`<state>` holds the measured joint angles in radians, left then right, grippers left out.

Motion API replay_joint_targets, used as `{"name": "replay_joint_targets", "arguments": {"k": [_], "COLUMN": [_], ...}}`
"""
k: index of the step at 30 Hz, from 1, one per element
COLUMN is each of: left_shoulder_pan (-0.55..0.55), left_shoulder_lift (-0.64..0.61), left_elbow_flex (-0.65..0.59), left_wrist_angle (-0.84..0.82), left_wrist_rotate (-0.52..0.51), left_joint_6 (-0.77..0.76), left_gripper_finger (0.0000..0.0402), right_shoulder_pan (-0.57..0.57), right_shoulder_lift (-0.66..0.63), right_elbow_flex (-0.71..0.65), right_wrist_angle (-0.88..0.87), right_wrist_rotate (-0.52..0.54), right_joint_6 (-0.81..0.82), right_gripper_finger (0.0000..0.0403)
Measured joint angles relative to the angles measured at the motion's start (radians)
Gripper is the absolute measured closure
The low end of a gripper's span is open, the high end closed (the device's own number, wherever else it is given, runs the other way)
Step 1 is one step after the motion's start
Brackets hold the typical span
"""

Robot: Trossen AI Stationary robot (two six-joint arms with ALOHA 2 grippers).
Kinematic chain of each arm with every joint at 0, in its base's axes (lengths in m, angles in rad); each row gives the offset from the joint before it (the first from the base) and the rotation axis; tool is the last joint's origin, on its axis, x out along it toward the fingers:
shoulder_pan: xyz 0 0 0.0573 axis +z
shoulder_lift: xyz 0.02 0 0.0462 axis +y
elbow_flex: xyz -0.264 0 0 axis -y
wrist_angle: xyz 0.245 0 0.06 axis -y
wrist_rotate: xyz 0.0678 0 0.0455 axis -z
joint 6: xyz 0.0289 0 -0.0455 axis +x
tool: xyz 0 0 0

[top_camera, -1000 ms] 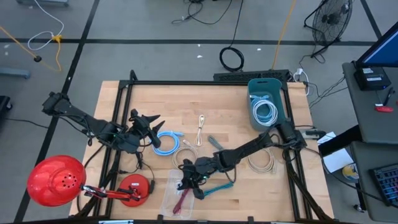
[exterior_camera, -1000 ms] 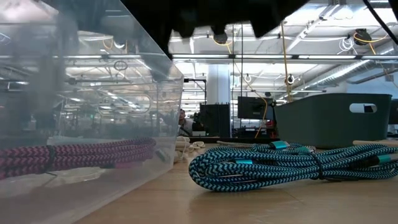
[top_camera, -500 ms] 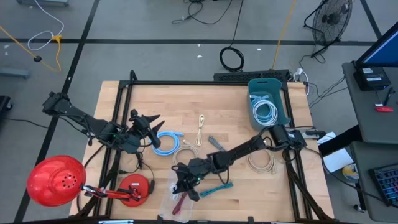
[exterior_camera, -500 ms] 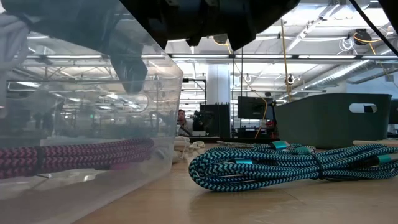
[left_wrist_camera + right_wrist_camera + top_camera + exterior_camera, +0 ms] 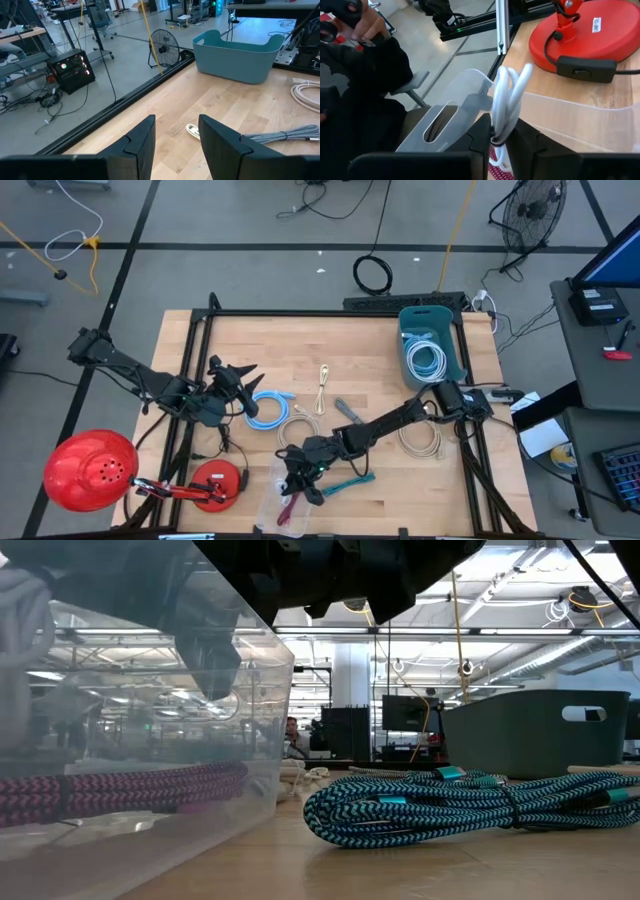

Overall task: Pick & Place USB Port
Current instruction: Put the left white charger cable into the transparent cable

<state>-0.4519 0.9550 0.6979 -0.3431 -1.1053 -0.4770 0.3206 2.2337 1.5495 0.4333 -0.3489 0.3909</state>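
A white coiled USB cable (image 5: 509, 100) sits between the fingers of my right gripper (image 5: 502, 131), which is shut on it. In the high view that gripper (image 5: 298, 475) is over a clear plastic bin (image 5: 280, 505) near the table's front edge. A magenta braided cable (image 5: 120, 790) lies on the bin's floor. Through the bin's wall (image 5: 260, 720), one dark finger (image 5: 210, 650) shows in the low view. My left gripper (image 5: 238, 385) waits open at the table's left, with nothing between its fingers (image 5: 142, 140). My right gripper pinches the white cable bundle between its two fingers, close to its tied end (image 5: 496, 136). The fingers come from the table's right, nearly level and slanting a little down. The bundle's loops (image 5: 515, 82) stick out past the fingertips. It is clear of the table, over the bin's rim (image 5: 465, 92).
A teal braided cable (image 5: 470, 805) lies just right of the clear bin. A red lamp base (image 5: 217, 480) stands to its left. A blue cable (image 5: 268, 408), white cables (image 5: 420, 440) and a teal bin (image 5: 432, 345) lie farther back. A person (image 5: 355, 75) sits beyond the near edge.
My right gripper has come down and a little toward the table's left with the white cable. Its finger now shows behind the clear bin's wall in the low view, where only the arm's underside showed before.
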Motion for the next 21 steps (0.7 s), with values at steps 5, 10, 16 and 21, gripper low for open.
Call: {"name": "replay_joint_targets", "arguments": {"k": [5, 10, 16, 21], "left_shoulder_pan": [0.000, 0.000, 0.000, 0.000], "left_shoulder_lift": [0.000, 0.000, 0.000, 0.000], "left_elbow_flex": [0.000, 0.000, 0.000, 0.000], "left_wrist_angle": [0.000, -0.001, -0.002, -0.002], "left_wrist_rotate": [-0.002, -0.002, -0.001, -0.001], "left_joint_6": [0.000, 0.000, 0.000, 0.000], "left_gripper_finger": [0.0247, 0.0247, 0.0247, 0.0247], "right_shoulder_pan": [0.000, 0.000, 0.000, 0.000], "right_shoulder_lift": [0.000, 0.000, 0.000, 0.000], "right_elbow_flex": [0.000, 0.000, 0.000, -0.001], "right_wrist_angle": [0.003, 0.003, 0.002, 0.009], "right_wrist_rotate": [0.004, 0.005, 0.029, 0.033], "right_joint_6": [-0.018, -0.020, -0.017, -0.014], "right_gripper_finger": [0.0318, 0.0289, 0.0281, 0.0318]}}
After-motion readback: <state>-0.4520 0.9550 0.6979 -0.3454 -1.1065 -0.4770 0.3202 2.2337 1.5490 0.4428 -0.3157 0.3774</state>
